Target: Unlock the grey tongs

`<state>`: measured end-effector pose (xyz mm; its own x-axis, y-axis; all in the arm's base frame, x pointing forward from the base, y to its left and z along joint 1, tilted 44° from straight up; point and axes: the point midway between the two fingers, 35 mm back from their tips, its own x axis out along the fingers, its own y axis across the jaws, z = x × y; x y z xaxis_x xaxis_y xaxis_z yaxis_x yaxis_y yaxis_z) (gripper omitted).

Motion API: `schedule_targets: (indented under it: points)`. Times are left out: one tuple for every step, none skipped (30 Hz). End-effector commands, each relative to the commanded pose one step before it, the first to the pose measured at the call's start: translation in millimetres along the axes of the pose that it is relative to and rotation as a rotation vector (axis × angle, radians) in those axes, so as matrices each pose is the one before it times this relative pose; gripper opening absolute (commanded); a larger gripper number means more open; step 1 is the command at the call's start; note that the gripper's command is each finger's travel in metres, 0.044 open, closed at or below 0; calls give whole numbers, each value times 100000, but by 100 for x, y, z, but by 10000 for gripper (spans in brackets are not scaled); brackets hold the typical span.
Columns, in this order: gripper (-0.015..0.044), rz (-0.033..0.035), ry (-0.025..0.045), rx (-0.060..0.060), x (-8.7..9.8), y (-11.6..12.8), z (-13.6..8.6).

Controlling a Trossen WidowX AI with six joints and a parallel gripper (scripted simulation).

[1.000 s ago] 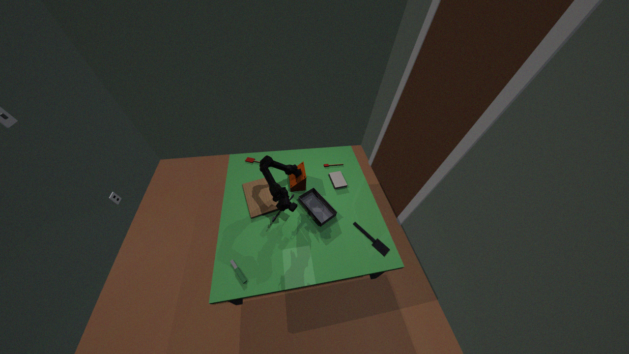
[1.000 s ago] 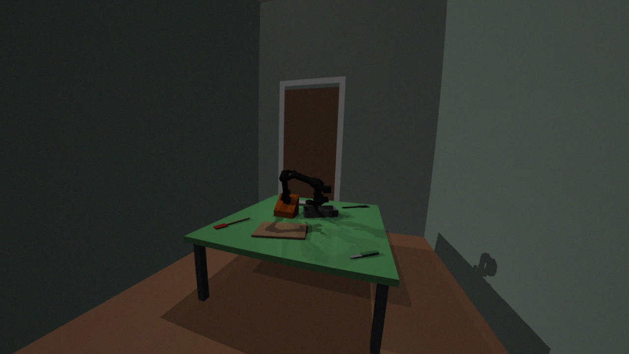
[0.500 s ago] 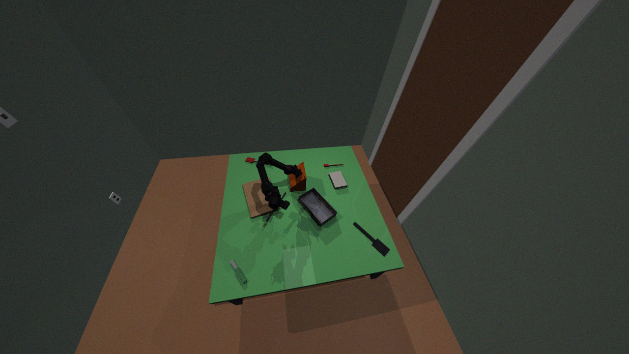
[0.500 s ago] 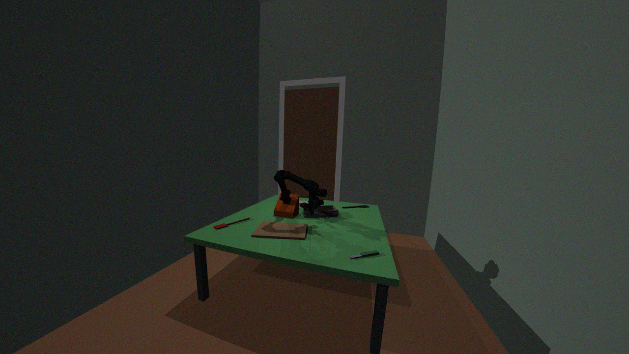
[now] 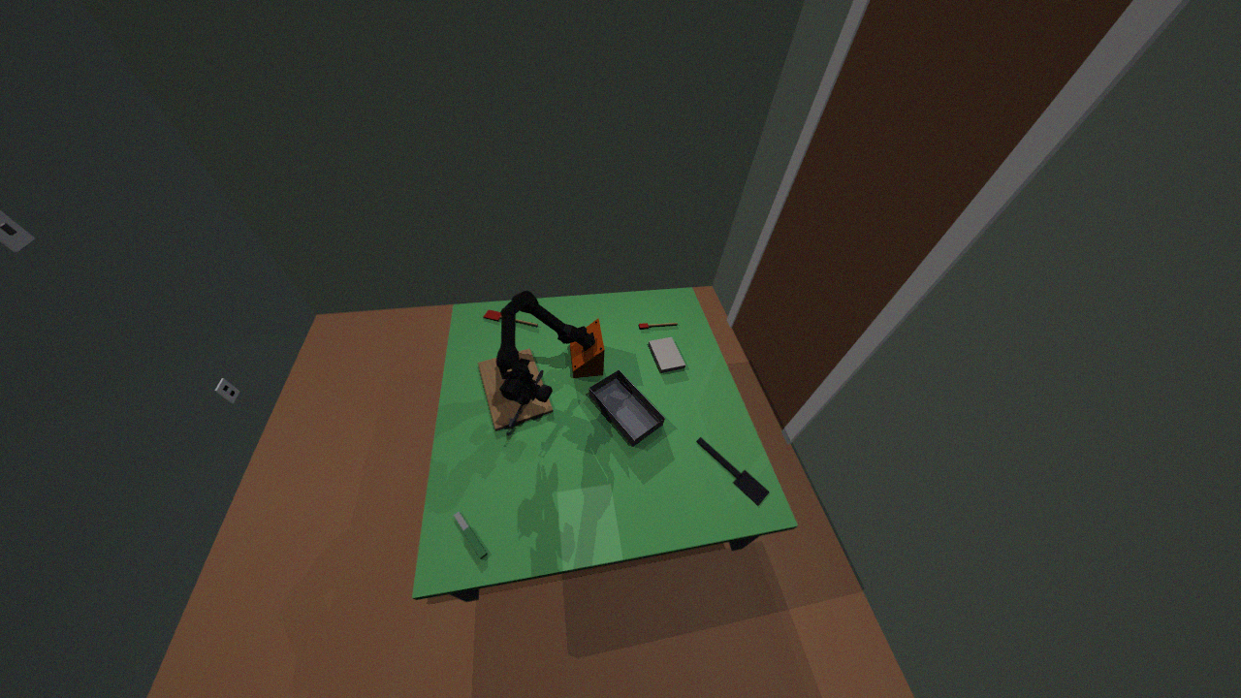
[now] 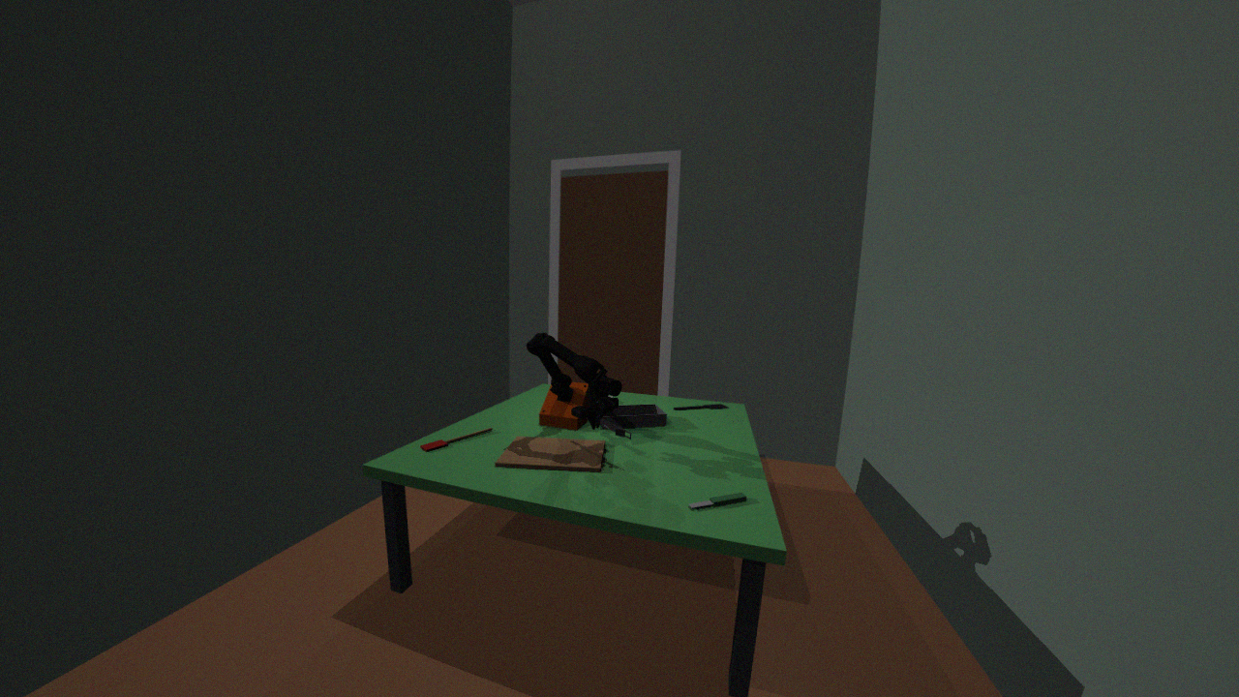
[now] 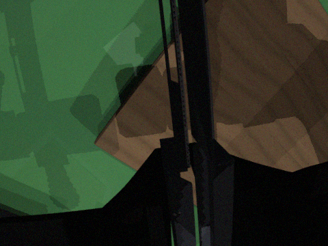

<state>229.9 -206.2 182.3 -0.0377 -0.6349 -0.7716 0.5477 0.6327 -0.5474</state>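
Observation:
My gripper (image 5: 524, 394) (image 6: 601, 419) (image 7: 175, 153) is shut on the grey tongs (image 5: 512, 420) (image 6: 618, 430) (image 7: 198, 68) and holds them up in the air. In the wrist view their two long dark arms lie close together, running up past the fingertips. In the exterior view they stick out from the gripper at a slant. The wooden board (image 5: 488, 380) (image 6: 518, 460) (image 7: 260, 61) lies flat, below the gripper in the wrist view. The roasting tin (image 5: 612, 422) (image 6: 648, 421) stands beside it. The hinge lock is too dark and small to make out.
The orange base (image 5: 587, 364) (image 6: 554, 413) stands behind the board and tin. A black spatula (image 5: 751, 487), a green-handled knife (image 5: 473, 539) (image 6: 727, 500), a red spatula (image 5: 492, 315) (image 6: 435, 445), a small red-headed tool (image 5: 644, 326) and a pale box (image 5: 666, 354) lie around the green table.

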Motion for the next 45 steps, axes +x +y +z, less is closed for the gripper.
schedule_targets:
  points:
    - [-150,578,-449,-3710,-113,-2204,-877]
    - [-150,-52,-143,-799,-45,-542,-210]
    - [-150,-71,-222,-774,-44,-500,-199]
    - [-150,-102,-156,-780,-54,-506,-225]
    - [-150,-128,-165,-788,-59,-498,-236]
    - [-150,-154,-173,-796,-64,-490,-247]
    - [-150,-193,-325,-755,-97,-483,-245]
    - [-150,-225,-325,-766,-101,-475,-256]
    - [-150,-238,-171,-829,-77,-464,-279]
    - [-150,-265,-174,-838,-82,-455,-288]
    - [-150,-292,-175,-847,-87,-445,-298]
    - [-150,-319,-175,-857,-92,-435,-307]
    - [-150,-347,-174,-867,-97,-425,-315]
    - [-150,-374,-171,-877,-102,-415,-324]
    - [-150,-410,-175,-883,-107,-406,-330]
    - [-150,-429,-160,-900,-111,-394,-339]
    - [-150,-456,-153,-911,-116,-383,-347]
    - [-150,-483,-145,-923,-121,-372,-354]
    - [-150,-510,-135,-935,-125,-361,-360]
    - [-150,-537,-125,-947,-130,-350,-366]
    - [-150,-563,-113,-959,-134,-338,-372]
    - [-150,-589,-99,-973,-139,-327,-377]
    - [-150,-614,-84,-987,-143,-315,-382]
    - [-150,-638,-68,-999,-148,-303,-386]
    - [-150,-532,-42,-815,-122,-235,-314]
    - [-150,-330,-20,-498,-75,-138,-192]
    - [-150,-111,-6,-167,-25,-45,-64]
    - [-150,0,0,0,0,0,0]
    - [-150,0,0,0,0,0,0]
    - [-150,0,0,0,0,0,0]
    - [-150,0,0,0,0,0,0]
    - [-150,0,0,0,0,0,0]
    - [-150,0,0,0,0,0,0]
    - [-150,0,0,0,0,0,0]
    - [-150,0,0,0,0,0,0]
    - [-150,0,0,0,0,0,0]
    - [-150,238,-190,59,26,18,-14]
    - [-150,471,-410,124,48,41,-21]
    - [-150,683,-570,173,74,52,-39]
    - [-150,874,-760,365,93,59,-56]
    - [-150,1057,-967,451,111,70,-67]
    - [-150,1183,-1149,516,121,76,-75]
    - [-150,1245,-1286,328,126,86,-70]
    - [-150,1210,-1341,325,119,81,-68]
    - [-150,1159,-1381,316,111,75,-65]
